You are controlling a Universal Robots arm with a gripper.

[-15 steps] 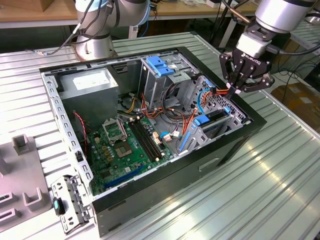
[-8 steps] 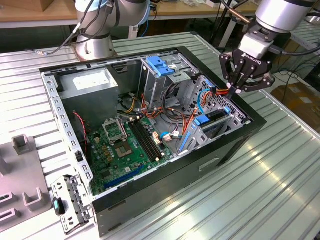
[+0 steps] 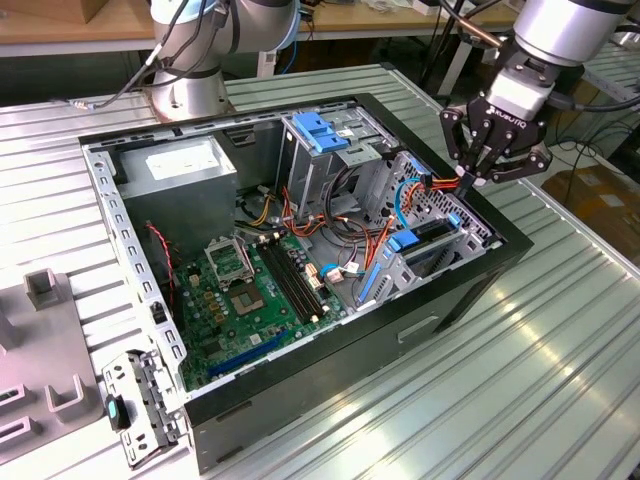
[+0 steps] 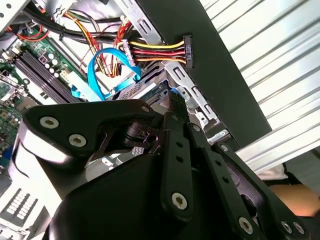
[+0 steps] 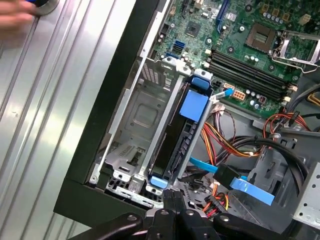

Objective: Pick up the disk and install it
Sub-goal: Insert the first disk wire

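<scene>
Gripper: the black multi-link robot gripper hangs above the drive-cage corner of the case, on the exterior view's right; its fingertips are drawn close together at a point, nothing visibly between them. In the first wrist view the fingertips meet just beside the near end of the seated drive.

Disk: the flat dark-bodied hard drive with blue plastic side rails stands on edge in a slot of the silver metal drive cage, its blue tab facing the motherboard. In the exterior view the disk sits in the cage directly below the gripper, close to the fingertips but with a small gap.

Neighbouring slot: the bay next to the disk, toward the case wall, holds no drive.

Case: the open black desktop computer case lies on its side on a ribbed aluminium table.

Inside: a green motherboard, a grey metal power supply box at the far corner, and red, yellow and orange wire bundles ending in a black connector near the cage.

Blue cable: a flat blue data cable loops beside the cage.
</scene>
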